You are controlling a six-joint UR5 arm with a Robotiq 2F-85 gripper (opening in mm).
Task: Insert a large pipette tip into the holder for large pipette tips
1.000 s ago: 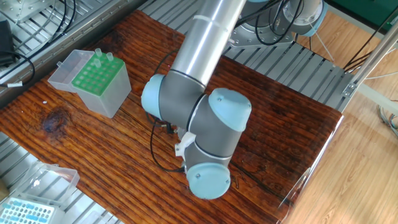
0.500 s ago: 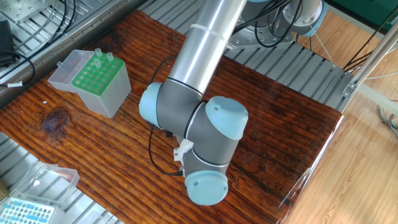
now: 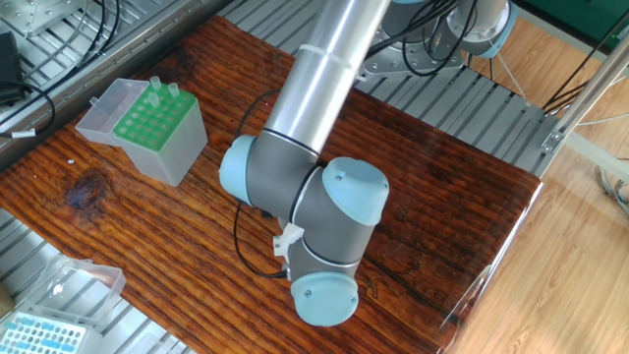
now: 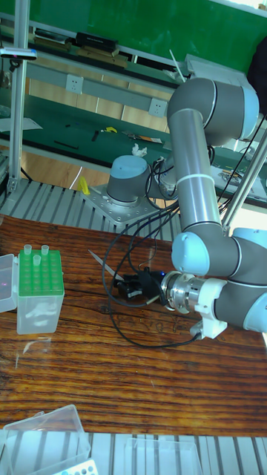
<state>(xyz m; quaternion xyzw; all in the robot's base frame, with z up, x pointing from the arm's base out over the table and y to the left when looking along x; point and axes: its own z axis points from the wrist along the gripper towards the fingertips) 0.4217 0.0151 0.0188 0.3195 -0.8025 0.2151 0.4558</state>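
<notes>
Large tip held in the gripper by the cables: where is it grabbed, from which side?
The gripper already holds the large pipette tip, closed across its long axis on the thicker half, seemingly the end nearer the cables. It is off the table, and the thin end offers little to hold.

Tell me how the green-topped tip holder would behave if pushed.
The holder is probably light: thin translucent plastic, with only three tips standing in it. Its boxy shape suggests it would slide on the wooden table rather than tip, though the open lid might make it swivel.
</notes>
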